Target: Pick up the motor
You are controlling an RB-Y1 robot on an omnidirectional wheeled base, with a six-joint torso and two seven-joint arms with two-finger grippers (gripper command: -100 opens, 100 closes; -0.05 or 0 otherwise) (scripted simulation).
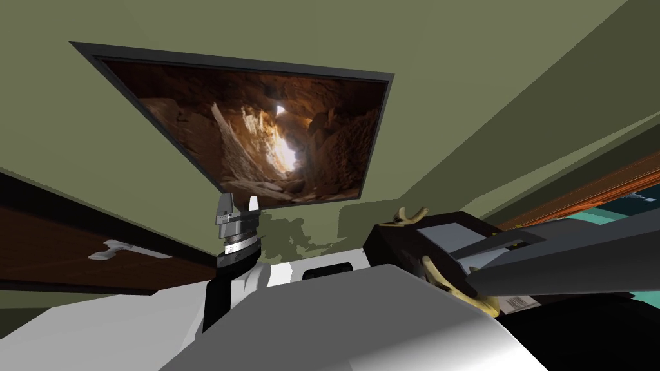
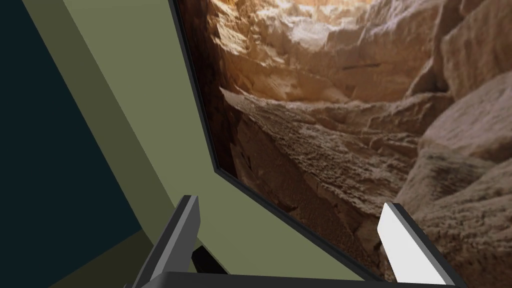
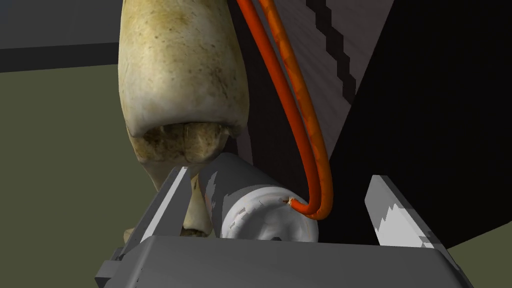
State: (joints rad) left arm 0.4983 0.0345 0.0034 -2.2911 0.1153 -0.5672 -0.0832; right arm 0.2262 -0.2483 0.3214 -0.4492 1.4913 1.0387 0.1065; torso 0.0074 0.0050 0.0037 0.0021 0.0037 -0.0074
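Head view: left gripper (image 1: 238, 205) is raised before a framed picture (image 1: 258, 129). Left wrist view: its fingers stand wide apart, holding nothing. Right wrist view: right gripper (image 3: 277, 175) is spread wide, not gripping. The grey motor (image 3: 260, 207), with orange wires (image 3: 300, 125), lies between its fingers, beside a pale bone-like thing (image 3: 182, 75).

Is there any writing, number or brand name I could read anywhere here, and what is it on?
No words or numbers can be read.
Barcode label, white, low on the right of the head view: stripes only, any digits too small to read.
Motor: no marking shows on its pale end.
Framed cave picture: no text.
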